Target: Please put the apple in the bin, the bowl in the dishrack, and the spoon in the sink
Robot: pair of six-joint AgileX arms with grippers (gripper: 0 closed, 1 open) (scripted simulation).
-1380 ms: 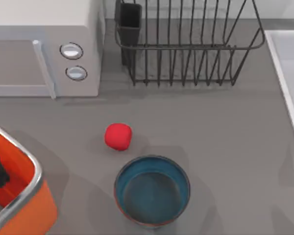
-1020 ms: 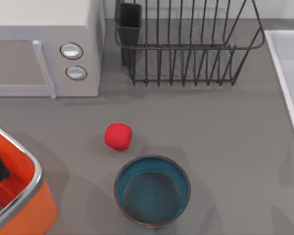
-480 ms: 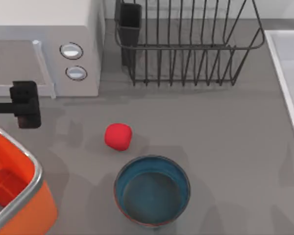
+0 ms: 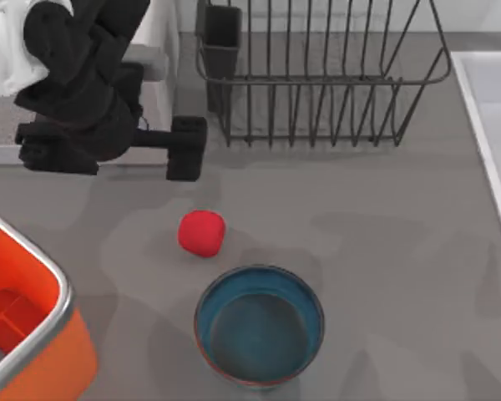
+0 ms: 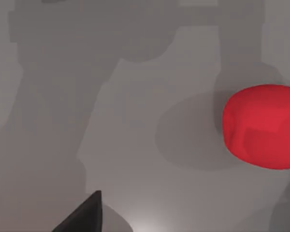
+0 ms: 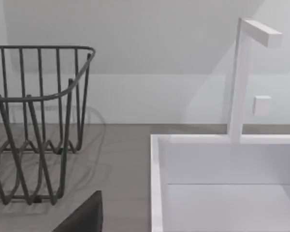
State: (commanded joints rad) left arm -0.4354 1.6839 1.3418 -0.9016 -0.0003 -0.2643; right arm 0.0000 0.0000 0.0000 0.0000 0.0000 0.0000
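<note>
Left end effector (image 4: 186,149) now behind and left of apple (image 4: 202,232), moved from bin (image 4: 33,334), opening unclear.

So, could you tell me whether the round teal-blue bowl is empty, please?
Empty: the round teal-blue bowl stands upright and shows only its bare inside; the small red apple lies beside it on the table.

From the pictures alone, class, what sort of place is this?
Most likely a simulated kitchen counter: a dishrack stands at the back, a sink with a tap lies at the right, and a bin sits at the left.
</note>
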